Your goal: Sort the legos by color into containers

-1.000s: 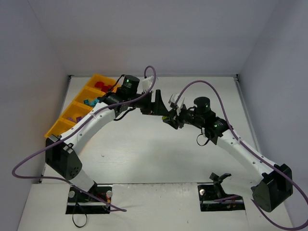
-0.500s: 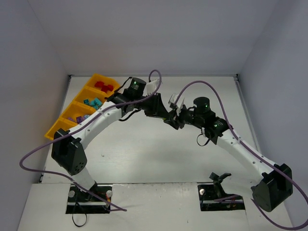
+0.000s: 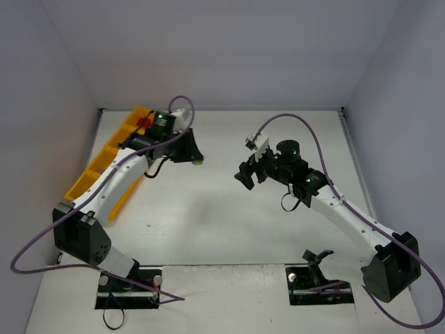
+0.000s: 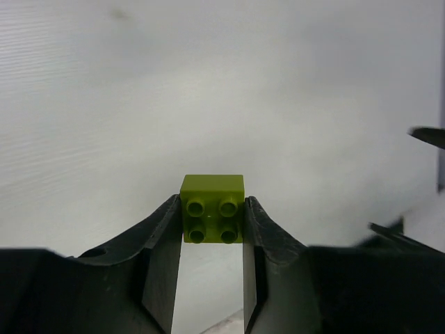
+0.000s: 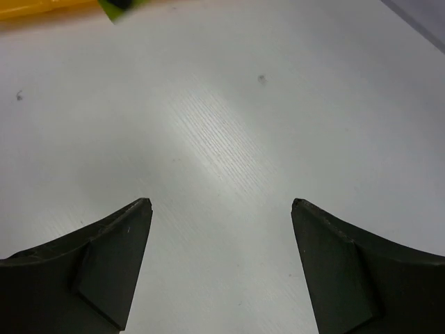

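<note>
A lime green lego (image 4: 213,209) sits pinched between the fingertips of my left gripper (image 4: 212,221), studs facing the camera, held above the bare table. From above, that gripper (image 3: 197,158) and its lime lego (image 3: 198,163) hang just right of the orange-yellow tray (image 3: 85,182). Red legos (image 3: 144,123) lie in the tray's far container; my left arm covers most of the other containers. My right gripper (image 3: 245,177) is at mid-table, apart from the left one. Its jaws (image 5: 221,205) stand wide open over bare table with nothing between them.
The tray runs diagonally along the left wall. Its orange edge (image 5: 42,7) and a blurred bit of the lime lego (image 5: 122,8) show at the top left of the right wrist view. Grey walls enclose the table on three sides.
The lime lego passed from my right gripper to my left. The left gripper shut on it and swung left toward the tray. The right gripper opened and drew back slightly.
</note>
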Robot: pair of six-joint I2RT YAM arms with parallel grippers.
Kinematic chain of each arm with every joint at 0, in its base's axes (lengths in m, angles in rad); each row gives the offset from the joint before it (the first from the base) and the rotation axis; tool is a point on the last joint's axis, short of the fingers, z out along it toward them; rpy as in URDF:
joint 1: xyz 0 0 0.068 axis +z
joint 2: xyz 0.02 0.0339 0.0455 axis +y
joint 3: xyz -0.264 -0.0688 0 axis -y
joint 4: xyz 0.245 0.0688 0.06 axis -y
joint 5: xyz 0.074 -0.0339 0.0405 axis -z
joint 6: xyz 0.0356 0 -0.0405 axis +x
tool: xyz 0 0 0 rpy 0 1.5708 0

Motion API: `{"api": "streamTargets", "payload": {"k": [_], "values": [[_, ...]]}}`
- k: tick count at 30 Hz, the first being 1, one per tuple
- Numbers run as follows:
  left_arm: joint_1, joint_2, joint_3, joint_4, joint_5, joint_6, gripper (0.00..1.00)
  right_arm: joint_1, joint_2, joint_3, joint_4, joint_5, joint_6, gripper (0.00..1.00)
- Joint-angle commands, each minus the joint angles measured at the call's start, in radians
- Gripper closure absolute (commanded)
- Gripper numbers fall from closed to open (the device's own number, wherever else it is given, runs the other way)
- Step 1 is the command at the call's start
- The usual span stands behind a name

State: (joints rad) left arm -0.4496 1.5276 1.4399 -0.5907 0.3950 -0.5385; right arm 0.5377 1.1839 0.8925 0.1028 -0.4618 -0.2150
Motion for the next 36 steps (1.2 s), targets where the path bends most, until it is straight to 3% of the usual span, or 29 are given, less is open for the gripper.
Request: {"api": "streamTargets", "payload": {"k": [1,6,13,17,23,25,26,29,32,36], "values": [[0.116,-0.159,-0.032,-0.095,-0.255,0.038,1.00,0.005,0.014,0.020,0.075,0.118,0.092,0.22],[0.340,-0.279,-0.139,-0.176,-0.534,0.055,1.00,0.004,0.023,0.016,0.080,0.175,0.129,0.21],[0.692,-0.297,-0.280,-0.120,-0.593,0.057,1.00,0.005,0.040,-0.001,0.089,0.134,0.164,0.21],[0.752,-0.224,-0.325,-0.012,-0.619,0.023,1.00,0.004,0.043,-0.003,0.086,0.132,0.175,0.21],[0.798,-0.120,-0.320,0.015,-0.685,-0.041,0.97,0.004,0.033,-0.009,0.078,0.137,0.175,0.20],[0.802,-0.113,-0.320,0.025,-0.691,-0.043,0.89,0.004,0.029,-0.012,0.078,0.146,0.177,0.20],[0.802,-0.116,-0.320,0.035,-0.694,-0.040,0.73,0.005,0.029,-0.012,0.078,0.158,0.177,0.20],[0.802,-0.129,-0.312,0.045,-0.696,-0.031,0.48,0.002,0.036,-0.007,0.077,0.176,0.184,0.20],[0.804,-0.151,-0.293,0.032,-0.682,-0.021,0.33,0.001,0.040,0.002,0.077,0.184,0.213,0.20],[0.801,-0.217,-0.271,0.025,-0.612,-0.005,0.24,-0.008,0.043,0.023,0.074,0.250,0.262,0.19]]}}
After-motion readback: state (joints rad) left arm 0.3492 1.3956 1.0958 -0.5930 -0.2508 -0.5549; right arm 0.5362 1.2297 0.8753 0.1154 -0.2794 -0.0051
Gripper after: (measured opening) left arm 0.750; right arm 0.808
